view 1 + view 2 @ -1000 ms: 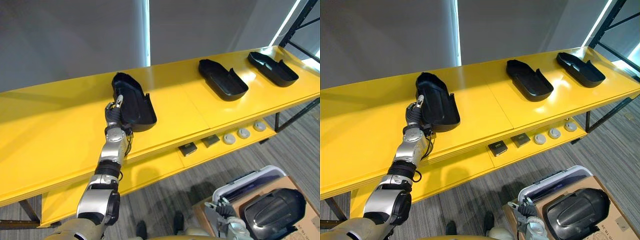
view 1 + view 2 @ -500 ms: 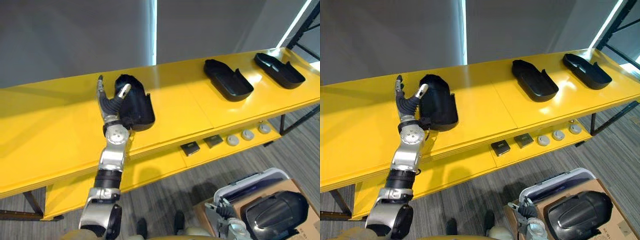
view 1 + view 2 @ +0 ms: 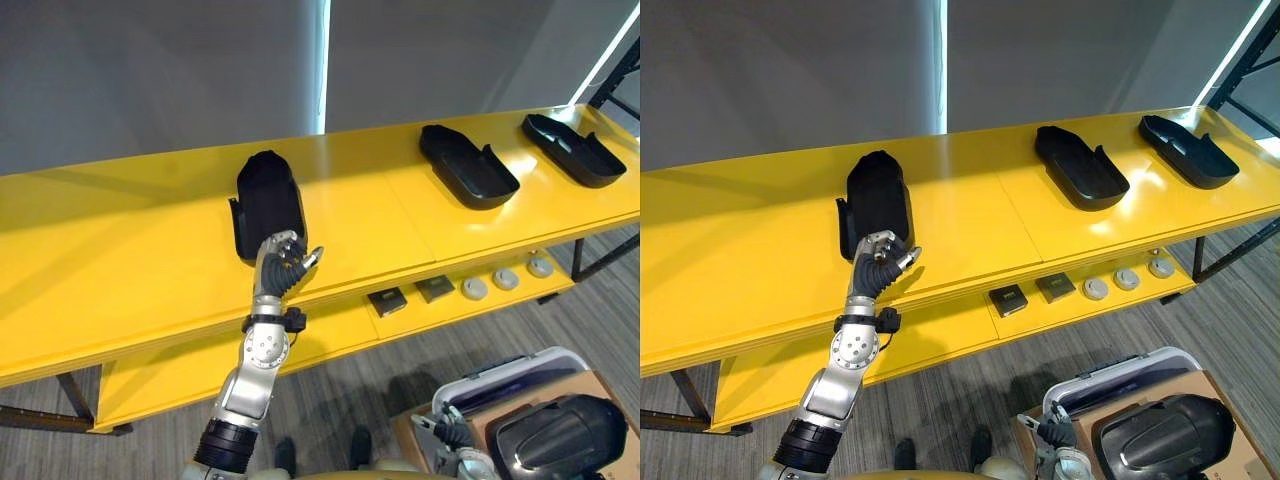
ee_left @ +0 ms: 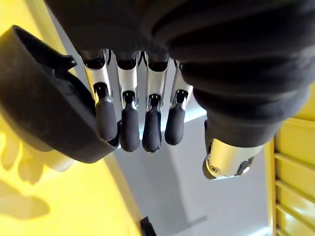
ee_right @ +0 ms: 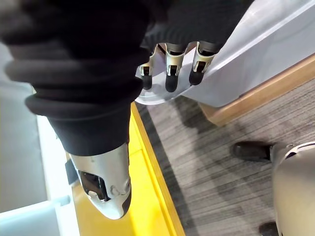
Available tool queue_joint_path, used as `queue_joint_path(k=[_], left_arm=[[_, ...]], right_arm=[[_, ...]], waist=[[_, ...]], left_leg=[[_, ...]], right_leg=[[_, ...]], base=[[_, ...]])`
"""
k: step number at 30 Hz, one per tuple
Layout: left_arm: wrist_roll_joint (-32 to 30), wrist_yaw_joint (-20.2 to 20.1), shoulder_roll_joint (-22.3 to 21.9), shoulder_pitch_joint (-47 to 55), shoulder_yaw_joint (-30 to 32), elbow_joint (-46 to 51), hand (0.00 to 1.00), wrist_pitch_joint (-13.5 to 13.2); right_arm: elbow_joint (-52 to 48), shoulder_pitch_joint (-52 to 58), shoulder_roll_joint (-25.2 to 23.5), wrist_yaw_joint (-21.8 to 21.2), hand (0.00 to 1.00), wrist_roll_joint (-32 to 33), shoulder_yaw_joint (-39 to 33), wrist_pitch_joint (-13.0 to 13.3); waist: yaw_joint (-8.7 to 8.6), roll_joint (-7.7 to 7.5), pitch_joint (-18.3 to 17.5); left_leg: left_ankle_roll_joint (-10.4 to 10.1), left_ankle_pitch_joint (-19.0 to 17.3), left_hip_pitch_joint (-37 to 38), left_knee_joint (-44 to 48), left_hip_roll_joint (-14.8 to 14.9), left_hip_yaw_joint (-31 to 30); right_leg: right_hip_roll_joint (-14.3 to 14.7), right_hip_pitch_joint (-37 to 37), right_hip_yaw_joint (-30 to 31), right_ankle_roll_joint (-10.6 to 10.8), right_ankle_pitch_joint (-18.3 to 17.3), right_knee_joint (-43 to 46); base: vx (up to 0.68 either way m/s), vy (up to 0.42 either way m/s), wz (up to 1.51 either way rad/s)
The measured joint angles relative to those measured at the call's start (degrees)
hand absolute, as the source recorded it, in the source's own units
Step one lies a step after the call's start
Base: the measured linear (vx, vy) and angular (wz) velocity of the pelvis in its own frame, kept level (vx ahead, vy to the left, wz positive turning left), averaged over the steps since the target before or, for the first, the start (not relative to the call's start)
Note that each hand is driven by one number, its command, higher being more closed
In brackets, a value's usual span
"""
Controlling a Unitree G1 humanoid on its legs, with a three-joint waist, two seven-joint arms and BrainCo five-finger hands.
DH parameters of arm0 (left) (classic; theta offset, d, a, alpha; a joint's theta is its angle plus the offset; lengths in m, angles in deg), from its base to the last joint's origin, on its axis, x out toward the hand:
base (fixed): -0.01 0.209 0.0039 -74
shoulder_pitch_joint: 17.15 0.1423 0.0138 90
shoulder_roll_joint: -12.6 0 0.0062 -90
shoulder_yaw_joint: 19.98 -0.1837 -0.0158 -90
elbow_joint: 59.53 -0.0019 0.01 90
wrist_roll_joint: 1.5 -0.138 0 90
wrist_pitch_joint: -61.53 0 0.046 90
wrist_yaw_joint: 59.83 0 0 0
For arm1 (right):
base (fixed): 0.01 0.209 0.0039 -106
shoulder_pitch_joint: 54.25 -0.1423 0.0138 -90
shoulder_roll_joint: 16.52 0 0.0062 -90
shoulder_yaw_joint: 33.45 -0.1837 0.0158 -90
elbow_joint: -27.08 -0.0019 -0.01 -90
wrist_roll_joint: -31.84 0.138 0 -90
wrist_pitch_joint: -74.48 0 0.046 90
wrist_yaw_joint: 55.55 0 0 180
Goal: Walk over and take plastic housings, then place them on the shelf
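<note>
A black plastic housing [image 3: 268, 200] lies on the yellow top shelf [image 3: 120, 250], left of the middle. My left hand [image 3: 283, 265] hangs just in front of it near the shelf's front edge, fingers curled and holding nothing. The left wrist view has the curled fingers [image 4: 133, 123] beside the housing [image 4: 44, 108], not round it. Two more black housings [image 3: 468, 165] [image 3: 575, 148] rest further right on the shelf. My right hand [image 3: 452, 445] is low at the bottom right, and its fingers [image 5: 170, 69] are relaxed and empty over a white bin's rim.
A cardboard box at the bottom right holds another black housing [image 3: 560, 440], with a white bin [image 3: 520, 362] beside it. On the lower yellow shelf lie two dark square parts [image 3: 385, 300] and three round grey ones [image 3: 507, 279]. The floor is grey carpet.
My left hand has drawn back to the shelf's front edge and curled its fingers. The housing stays on the shelf. The camera has shifted.
</note>
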Motion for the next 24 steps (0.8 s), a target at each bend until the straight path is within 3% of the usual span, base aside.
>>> queue_joint_path(k=[24], left_arm=[[-1.9, 0.3, 4.3, -10.1, 5.1, -15.5, 1.0, 3.7]], right_arm=[[-0.1, -1.1, -0.4, -0.1, 0.0, -0.1, -0.3, -0.1]], waist=[[-1.77, -0.08, -0.9]], left_leg=[[0.1, 0.0, -0.9, 0.1, 0.1, 2.3]], right_leg=[[0.1, -1.9, 1.8, -0.4, 0.5, -0.2]], base=[[-0.01, 0.005, -0.04]])
